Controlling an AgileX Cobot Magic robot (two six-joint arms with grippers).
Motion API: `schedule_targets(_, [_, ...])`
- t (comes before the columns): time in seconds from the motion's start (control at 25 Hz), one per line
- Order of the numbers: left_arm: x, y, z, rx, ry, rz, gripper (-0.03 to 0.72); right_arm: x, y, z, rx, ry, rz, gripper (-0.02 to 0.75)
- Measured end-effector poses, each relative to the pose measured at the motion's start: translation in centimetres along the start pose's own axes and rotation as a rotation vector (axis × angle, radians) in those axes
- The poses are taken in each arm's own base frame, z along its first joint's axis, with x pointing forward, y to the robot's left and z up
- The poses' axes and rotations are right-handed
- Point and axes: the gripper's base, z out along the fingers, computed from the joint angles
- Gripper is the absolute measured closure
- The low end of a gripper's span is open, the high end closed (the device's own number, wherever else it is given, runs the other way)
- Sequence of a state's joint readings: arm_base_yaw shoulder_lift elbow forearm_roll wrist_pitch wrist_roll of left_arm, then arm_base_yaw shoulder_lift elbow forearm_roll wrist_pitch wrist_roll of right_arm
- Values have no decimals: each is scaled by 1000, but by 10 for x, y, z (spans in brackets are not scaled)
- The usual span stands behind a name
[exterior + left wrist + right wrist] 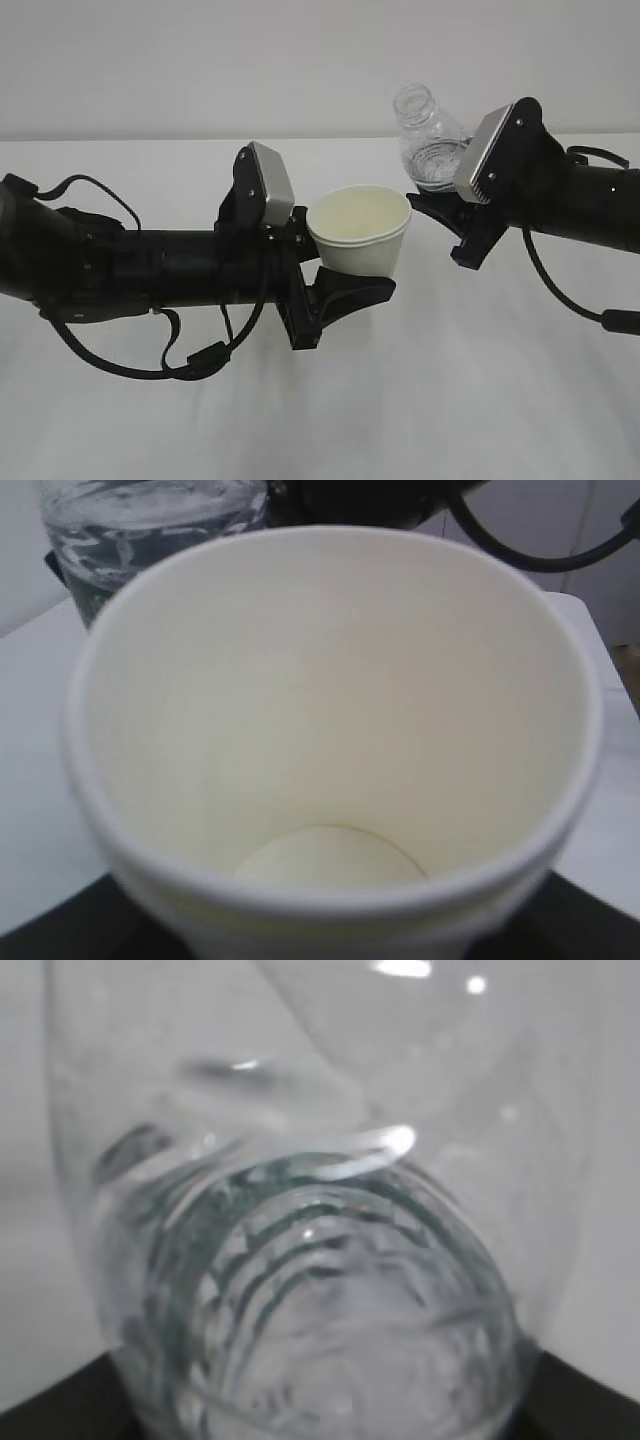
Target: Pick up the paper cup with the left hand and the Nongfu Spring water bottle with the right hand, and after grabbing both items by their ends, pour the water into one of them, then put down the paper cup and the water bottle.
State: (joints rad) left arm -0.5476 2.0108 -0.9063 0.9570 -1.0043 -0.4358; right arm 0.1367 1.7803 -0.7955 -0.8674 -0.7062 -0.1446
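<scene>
White tabletop (420, 400) fills the lower 2 thirds of the exterior frame, bare in front of and beneath both arms, with a pale wall behind it in the upper third. The left hand (340, 285) reaches in from the left edge to mid-frame, a thick black arm with looping cables and a silver-grey plate, its black fingers (350, 293) pinching the paper cup (358, 240) around the lower wall, with the cup held clear of the table and its rolled rim tipped slightly toward the camera. In the left wrist view the cup (330, 730) takes up nearly the whole picture, its cream inside looking dry down to the round bottom, and black finger edges show at the lower corners. The right hand (450, 215) enters from the right edge at upper right, its jaws closed on the lower end of the Nongfu Spring water bottle (428, 140), which stands close to upright with the capless mouth at the top, leaning a little left. The bottle sits just beside and above the cup's right rim, with a narrow gap between them. The water (432, 170) lies in the bottle's lower part near the fingers; the right wrist view shows the ribbed clear bottle (300, 1260) filling the frame, with greenish tints through it.
</scene>
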Motion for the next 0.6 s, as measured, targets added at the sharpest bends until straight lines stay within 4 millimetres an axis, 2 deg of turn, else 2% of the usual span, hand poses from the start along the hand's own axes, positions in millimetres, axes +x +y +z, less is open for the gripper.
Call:
schedule_targets(0.32, [-10, 2, 9, 3, -13, 34, 224, 0, 0, 0, -1, 1, -125, 290])
schedule_targets(0.6, [-8, 3, 9, -9, 7, 11, 224, 0, 0, 0, -1, 1, -223, 290])
